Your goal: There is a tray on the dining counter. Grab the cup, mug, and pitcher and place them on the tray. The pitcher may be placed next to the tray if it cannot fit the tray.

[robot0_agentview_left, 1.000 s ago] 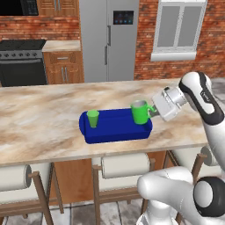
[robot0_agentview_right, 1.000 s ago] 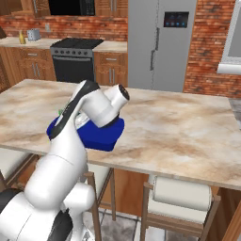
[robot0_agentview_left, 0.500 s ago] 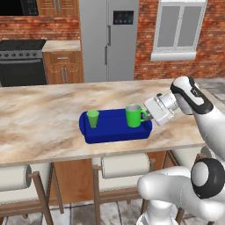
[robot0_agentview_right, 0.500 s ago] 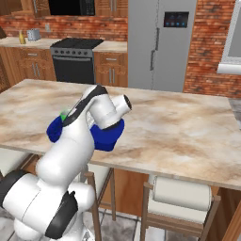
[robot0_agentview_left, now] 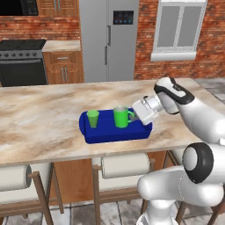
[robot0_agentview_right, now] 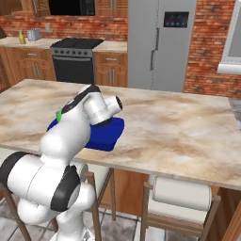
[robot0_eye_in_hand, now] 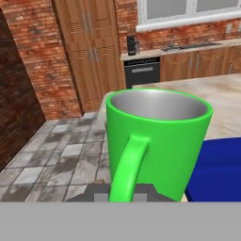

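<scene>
Two green vessels are at the blue tray (robot0_agentview_left: 103, 133): the mug (robot0_agentview_left: 121, 117) over its middle, upright with its handle toward the arm, and the cup (robot0_agentview_left: 93, 118) at its left part, apart from the mug. The gripper (robot0_agentview_left: 135, 115) holds the mug by the handle, jaws narrow around it. The tray lies on the dining counter (robot0_agentview_left: 39, 123), near its front edge.

Cup (robot0_agentview_left: 92, 118) left of mug (robot0_agentview_left: 121, 117) — on tray (robot0_agentview_left: 105, 134)
</scene>
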